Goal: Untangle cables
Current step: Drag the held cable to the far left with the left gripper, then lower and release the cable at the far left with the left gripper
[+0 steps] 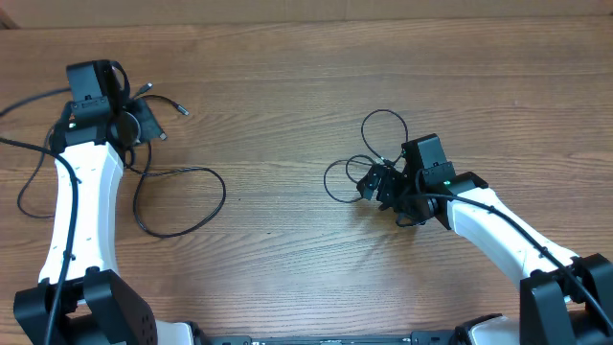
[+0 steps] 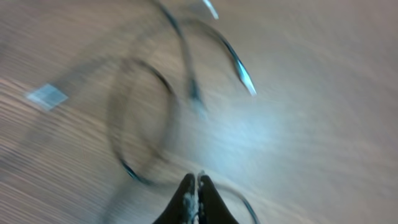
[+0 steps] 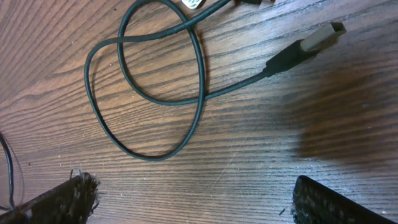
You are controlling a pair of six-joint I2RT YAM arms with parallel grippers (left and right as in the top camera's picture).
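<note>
Wooden table (image 3: 261, 143), grain running on the diagonal. A black cable (image 3: 152, 157) lies flat on it, curled into a loose loop that crosses over itself near the top of the view. Its tail runs out right to a metal-tipped plug (image 3: 317, 38), lying free on the wood. A second thin cord (image 3: 9, 165) shows at the left edge. The right gripper (image 3: 194, 190) has its jaws spread wide, with nothing between them. Its fingertips (image 3: 62, 202) sit in the bottom corners, the near one frayed.

No text, brand, number or sign can be read anywhere. A small pale patch (image 2: 46, 95) on the bench (image 2: 323, 124), left of the cables (image 2: 231, 55), is too blurred to read.
</note>
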